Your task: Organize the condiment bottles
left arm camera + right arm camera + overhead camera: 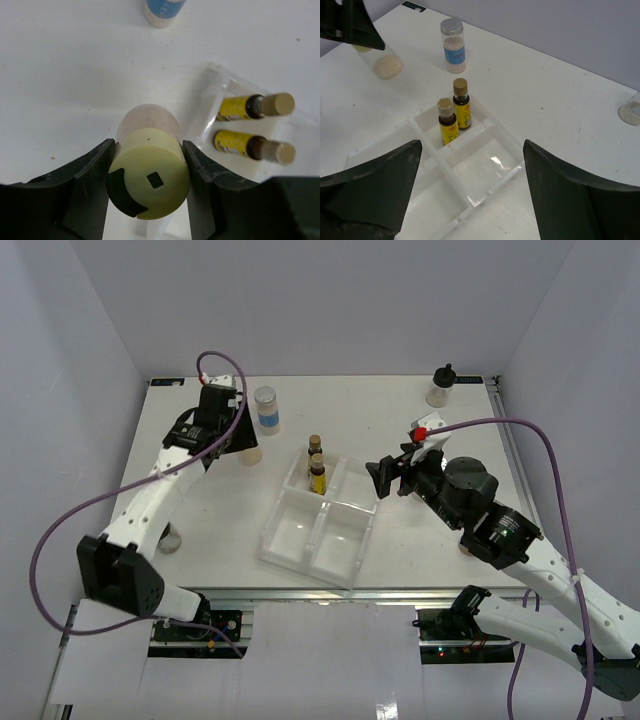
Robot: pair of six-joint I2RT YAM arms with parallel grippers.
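Note:
My left gripper [238,440] is shut on a yellow-capped beige bottle [148,180], holding it tilted just left of the clear divided tray [340,540]. The bottle also shows in the top view [250,453] and in the right wrist view [386,63]. Two slim amber yellow-labelled bottles [318,472] [447,121] stand in the tray's far-left compartment. A silver-lidded blue-labelled jar [266,408] stands behind the left gripper. A black-capped jar [441,386] stands at the far right. My right gripper [380,478] is open and empty, above the tray's right side [485,165].
A small round jar [169,537] stands by the left arm's lower link at the near left. A pinkish thing [465,548] is mostly hidden under the right arm. The table's metal rail [300,592] runs along the near edge.

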